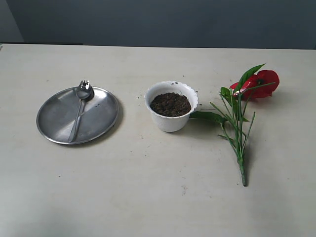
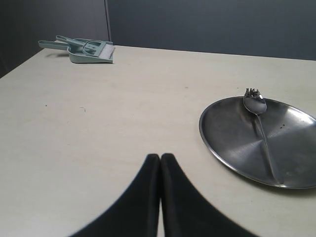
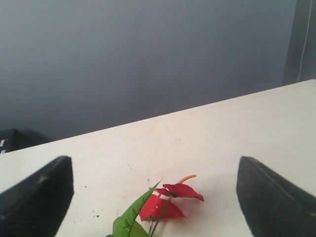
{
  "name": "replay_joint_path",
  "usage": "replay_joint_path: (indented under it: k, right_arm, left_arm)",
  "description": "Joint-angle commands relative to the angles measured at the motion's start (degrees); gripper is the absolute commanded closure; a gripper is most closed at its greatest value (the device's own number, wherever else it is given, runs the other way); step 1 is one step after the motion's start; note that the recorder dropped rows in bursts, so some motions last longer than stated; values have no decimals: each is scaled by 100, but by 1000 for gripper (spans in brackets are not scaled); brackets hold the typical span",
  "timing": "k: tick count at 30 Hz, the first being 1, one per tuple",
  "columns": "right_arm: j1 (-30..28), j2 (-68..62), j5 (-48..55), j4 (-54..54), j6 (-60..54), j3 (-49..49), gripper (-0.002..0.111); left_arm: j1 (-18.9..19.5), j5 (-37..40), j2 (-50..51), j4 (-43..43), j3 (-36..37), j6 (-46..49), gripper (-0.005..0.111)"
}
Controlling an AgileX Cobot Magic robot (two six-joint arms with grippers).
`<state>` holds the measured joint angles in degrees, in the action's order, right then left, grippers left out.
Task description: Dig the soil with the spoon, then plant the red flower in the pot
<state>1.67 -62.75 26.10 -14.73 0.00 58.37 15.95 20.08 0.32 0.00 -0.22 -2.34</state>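
– Exterior view: where's the spoon (image 1: 80, 109)?
– Lying on the plate (image 1: 54, 121), bowl toward the far rim, with no hand on it. Soil (image 1: 170, 104) fills the pot (image 1: 170, 124) mid-counter (image 1: 148, 192). The flower (image 1: 237, 118) lies flat just beside the pot, on the side away from the plate.
– So digging hasn't begun?
– I judge not; fetching the spoon is the step in hand.
– Hands?
– Left hand (image 2: 160, 159) is pressed together, empty, held well back from the plate. Right hand (image 3: 153, 170) is spread wide, empty, held well back from the bloom.
– Next move?
– The left hand must part, then pinch the thin handle, which lies flat on steel and will likely slip.
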Motion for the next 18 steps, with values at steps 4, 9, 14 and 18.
replay_joint_path:
  k: [4, 9, 14, 18]
  right_arm:
    - [-34, 11, 167, 22, -180, 21, 24]
    - [-34, -77, 272, -77, -180, 21, 24]
    - [-34, -466, 671, -370, -180, 21, 24]
    - [-34, -784, 706, -718, -180, 21, 24]
  left_arm:
    - [-10, -81, -32, 0, 22, -10, 106]
    - [-10, -81, -32, 0, 22, -10, 106]
    - [-10, -81, -32, 0, 22, -10, 106]
    - [-10, -81, -32, 0, 22, -10, 106]
